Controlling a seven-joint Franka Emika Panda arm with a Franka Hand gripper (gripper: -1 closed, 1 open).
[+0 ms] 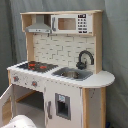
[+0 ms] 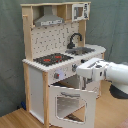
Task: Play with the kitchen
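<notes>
The kitchen (image 1: 60,60) (image 2: 55,55) is a tall white and light-wood toy unit. It has a black red-ringed hob (image 1: 35,65) (image 2: 52,59), a sink (image 1: 72,74), a black faucet (image 1: 84,59) (image 2: 75,40), a grey hood (image 1: 39,26) (image 2: 49,20) and a small microwave (image 1: 70,23) (image 2: 80,11). Its windowed oven door (image 2: 70,102) stands swung open. In the second exterior view my gripper (image 2: 76,70) is at the knob panel just under the hob, above the open door. In the first exterior view only a white part of the arm (image 1: 20,121) shows, at the bottom edge.
A grey curtain (image 2: 12,50) hangs behind the kitchen. The floor (image 2: 15,117) is wood. A closed cupboard door with a small window (image 1: 62,106) sits under the sink. My white arm (image 2: 112,75) reaches in from the second exterior view's right.
</notes>
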